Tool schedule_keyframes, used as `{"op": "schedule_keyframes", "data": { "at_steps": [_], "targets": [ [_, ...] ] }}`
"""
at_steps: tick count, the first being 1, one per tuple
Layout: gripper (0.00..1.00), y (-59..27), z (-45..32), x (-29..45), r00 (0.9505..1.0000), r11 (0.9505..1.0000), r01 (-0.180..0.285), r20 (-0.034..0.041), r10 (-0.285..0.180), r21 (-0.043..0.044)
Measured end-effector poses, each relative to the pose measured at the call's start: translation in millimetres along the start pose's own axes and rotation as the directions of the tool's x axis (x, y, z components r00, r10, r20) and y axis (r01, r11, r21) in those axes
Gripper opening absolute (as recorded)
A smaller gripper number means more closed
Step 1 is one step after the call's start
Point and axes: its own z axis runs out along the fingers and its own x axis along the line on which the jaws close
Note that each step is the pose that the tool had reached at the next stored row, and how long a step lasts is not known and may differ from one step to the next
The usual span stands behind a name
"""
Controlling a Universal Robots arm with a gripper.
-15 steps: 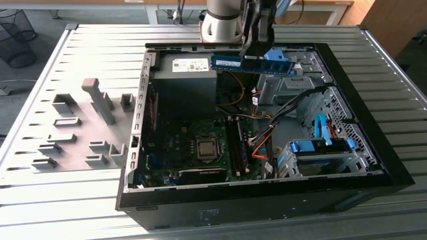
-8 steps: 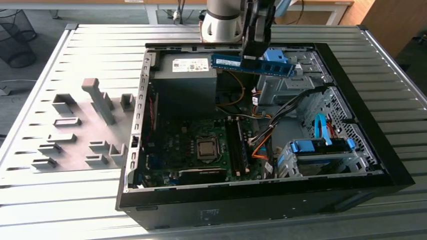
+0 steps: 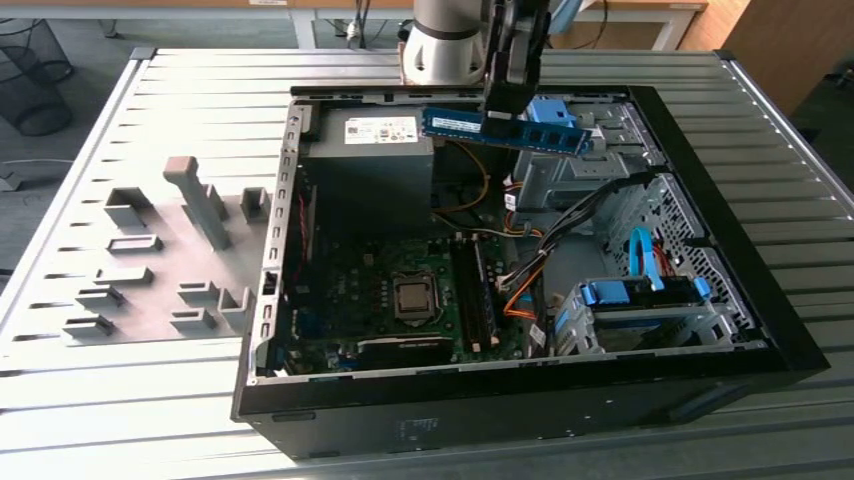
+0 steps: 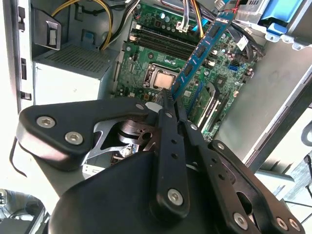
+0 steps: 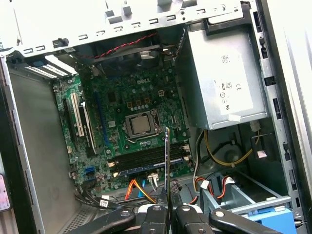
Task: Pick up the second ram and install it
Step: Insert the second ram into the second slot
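The second ram (image 3: pixel 505 130) is a thin stick with black chips, hanging level above the back of the open computer case (image 3: pixel 747 290). My gripper (image 3: pixel 509 108) is shut on the stick's upper edge. In the second wrist view the ram (image 4: pixel 201 52) runs out from between the fingertips of my gripper (image 4: pixel 173 100), over the motherboard (image 4: pixel 229 68). The first wrist view catches the ram (image 5: pixel 166 156) edge-on above my gripper (image 5: pixel 166 208). It hangs over the long memory slots (image 5: pixel 146 160) beside the processor socket (image 5: pixel 140 125), apart from them.
The power supply (image 3: pixel 367 160) fills the case's back corner on the exterior view's left. Blue drive cages (image 3: pixel 641 300) and orange cables (image 3: pixel 527 280) crowd the exterior view's right. A grey plate with pale holder blocks (image 3: pixel 160 270) lies beside the case on the slatted table (image 3: pixel 134 400).
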Motion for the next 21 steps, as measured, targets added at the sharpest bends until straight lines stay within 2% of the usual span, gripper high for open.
{"op": "schedule_keyframes", "data": {
  "at_steps": [11,16,21],
  "targets": [
    [0.14,0.0,0.0,0.0,1.0000,1.0000,-0.010,0.0000,0.010,0.0001],
    [0.14,0.0,0.3,0.0,0.9978,0.9978,-0.066,0.0005,0.066,0.0009],
    [0.14,0.0,0.6,0.0,0.9902,0.9902,-0.139,0.0013,0.139,0.0018]
  ]
}}
